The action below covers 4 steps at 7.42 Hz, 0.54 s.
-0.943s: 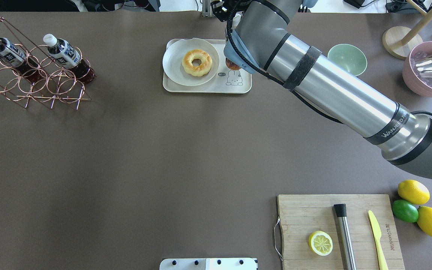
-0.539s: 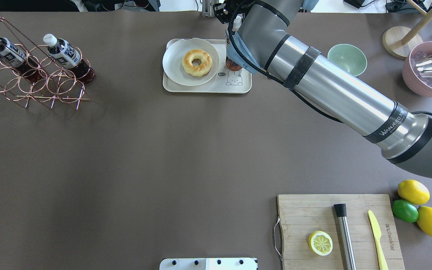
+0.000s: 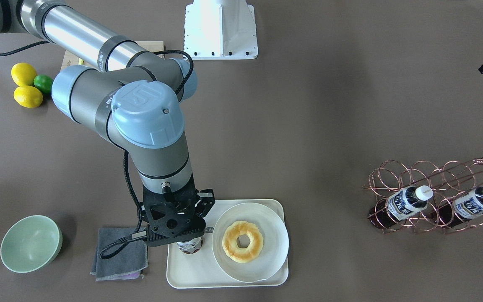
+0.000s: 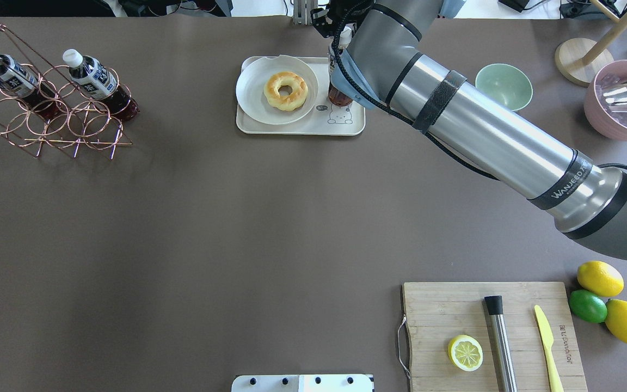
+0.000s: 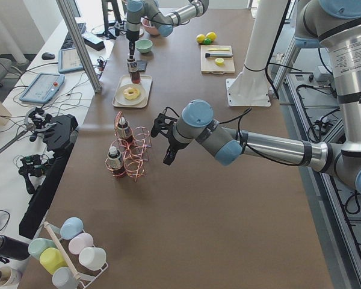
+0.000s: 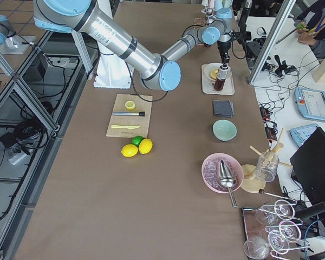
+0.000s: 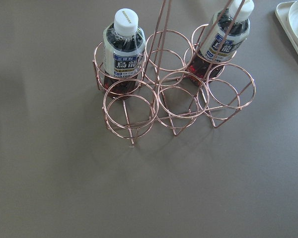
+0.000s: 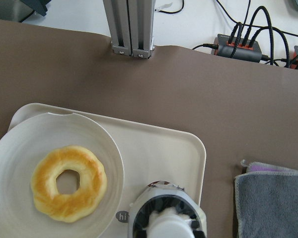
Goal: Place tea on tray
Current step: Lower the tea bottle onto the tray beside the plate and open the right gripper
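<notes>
The tea bottle [image 4: 339, 97] stands upright on the cream tray [image 4: 297, 128], just above the bear drawing and right of the plate. My right gripper [image 3: 180, 228] is directly over it, shut on its top. The right wrist view looks down at a slant on its white cap [image 8: 165, 223] and the tray [image 8: 159, 148]. Two alike bottles [image 7: 123, 54] [image 7: 223, 37] lie in a copper wire rack [image 4: 57, 122] at the far left. My left gripper [image 5: 163, 139] hangs near that rack, and it is wide open.
A white plate with a doughnut [image 4: 285, 90] fills the tray's left part. A grey cloth [image 3: 120, 251] and a green bowl [image 4: 504, 84] lie to the tray's right. A pink ice bowl [image 4: 624, 100], cutting board [image 4: 455, 310] and lemons [image 4: 599, 277] are on the right.
My right arm has moved slightly down. The rack and its bottles have not moved.
</notes>
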### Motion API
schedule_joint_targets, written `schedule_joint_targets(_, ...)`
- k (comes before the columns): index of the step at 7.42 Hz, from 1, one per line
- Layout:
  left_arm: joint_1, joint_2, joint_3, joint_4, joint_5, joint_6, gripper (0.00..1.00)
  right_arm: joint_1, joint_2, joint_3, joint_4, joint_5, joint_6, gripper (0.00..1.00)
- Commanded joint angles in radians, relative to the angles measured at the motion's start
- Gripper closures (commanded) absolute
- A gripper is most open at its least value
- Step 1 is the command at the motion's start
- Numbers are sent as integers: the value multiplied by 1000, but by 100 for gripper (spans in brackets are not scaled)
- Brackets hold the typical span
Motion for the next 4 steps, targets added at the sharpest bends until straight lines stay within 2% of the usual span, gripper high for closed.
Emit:
schedule_joint_targets(1,1,28,1,-30,0,-5,3,-5,-2,3,-1,0,-1,91)
schedule_joint_targets(3,-1,28,4,-30,0,-6,3,-5,-5,18,-3,6,-9,0)
schedule_joint_targets(4,-1,28,2,-29,-2,-5,3,2,-16,38,-9,32,-15,0)
